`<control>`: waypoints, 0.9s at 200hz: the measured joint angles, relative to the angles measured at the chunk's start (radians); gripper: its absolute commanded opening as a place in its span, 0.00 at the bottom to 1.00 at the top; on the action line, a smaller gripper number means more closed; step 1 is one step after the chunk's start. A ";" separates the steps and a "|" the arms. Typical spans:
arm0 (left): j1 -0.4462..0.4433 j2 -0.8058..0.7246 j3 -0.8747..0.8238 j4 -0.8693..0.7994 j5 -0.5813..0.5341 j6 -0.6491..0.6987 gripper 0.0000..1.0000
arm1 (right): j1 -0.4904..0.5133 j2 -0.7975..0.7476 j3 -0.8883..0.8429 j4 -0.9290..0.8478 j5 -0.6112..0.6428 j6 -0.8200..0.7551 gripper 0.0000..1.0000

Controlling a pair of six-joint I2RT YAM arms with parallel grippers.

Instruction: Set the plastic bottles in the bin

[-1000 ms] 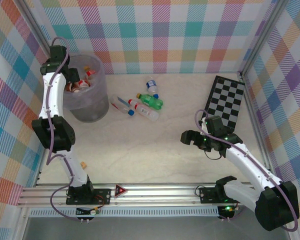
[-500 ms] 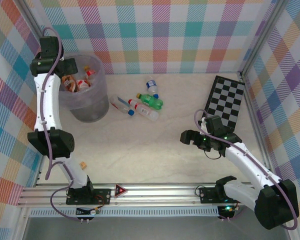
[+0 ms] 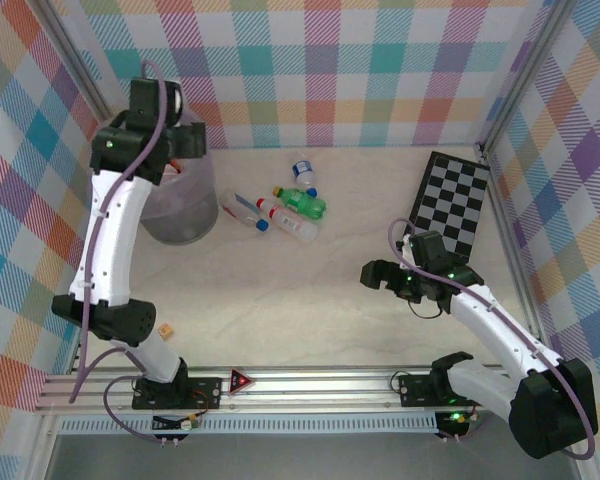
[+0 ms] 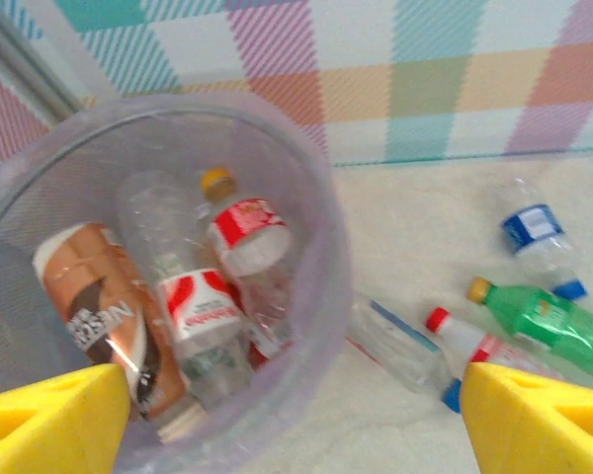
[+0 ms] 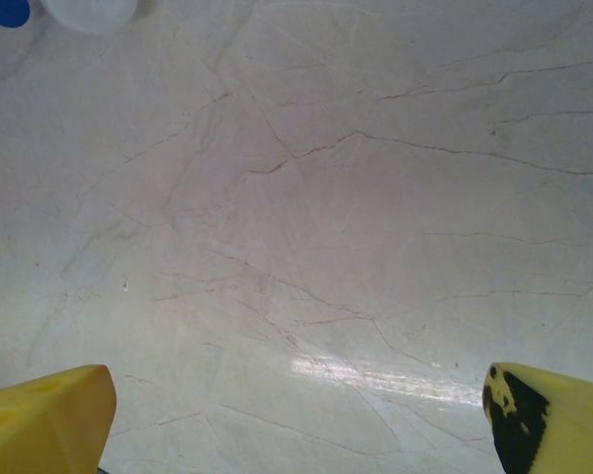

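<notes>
Pastel checked cloth walls (image 3: pixel 380 70) close in a cream, marble-veined tabletop (image 3: pixel 310 300) on three sides. Grey metal posts (image 3: pixel 512 95) stand in the far corners, and an aluminium rail (image 3: pixel 320 385) runs along the near edge. Soft light leaves a pale glare (image 5: pixel 376 375) on the tabletop.

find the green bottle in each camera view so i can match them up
top external: green bottle mid-table, right of the bin.
left wrist: green bottle at the right edge, below middle.
shared landmark: the bin, left of the green bottle in both.
</notes>
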State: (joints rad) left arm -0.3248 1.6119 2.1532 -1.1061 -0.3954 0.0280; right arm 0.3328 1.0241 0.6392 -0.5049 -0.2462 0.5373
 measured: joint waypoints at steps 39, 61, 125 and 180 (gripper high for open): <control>-0.166 -0.031 -0.049 -0.018 -0.080 -0.064 0.89 | 0.000 0.000 0.005 -0.008 0.002 -0.003 0.95; -0.232 -0.031 -0.105 -0.016 -0.106 -0.113 0.90 | 0.000 -0.005 0.005 -0.010 0.002 -0.003 0.96; -0.282 -0.027 -0.456 0.180 -0.092 -0.340 0.92 | 0.000 -0.056 0.005 -0.016 0.002 -0.006 0.96; -0.275 0.109 -0.580 0.368 -0.153 -0.535 0.93 | 0.000 -0.071 0.005 -0.040 0.002 -0.007 0.96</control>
State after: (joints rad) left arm -0.6003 1.7214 1.5734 -0.7383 -0.5488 -0.5068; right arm 0.3328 0.9527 0.6437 -0.5453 -0.2440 0.5301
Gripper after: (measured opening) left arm 0.926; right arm 0.956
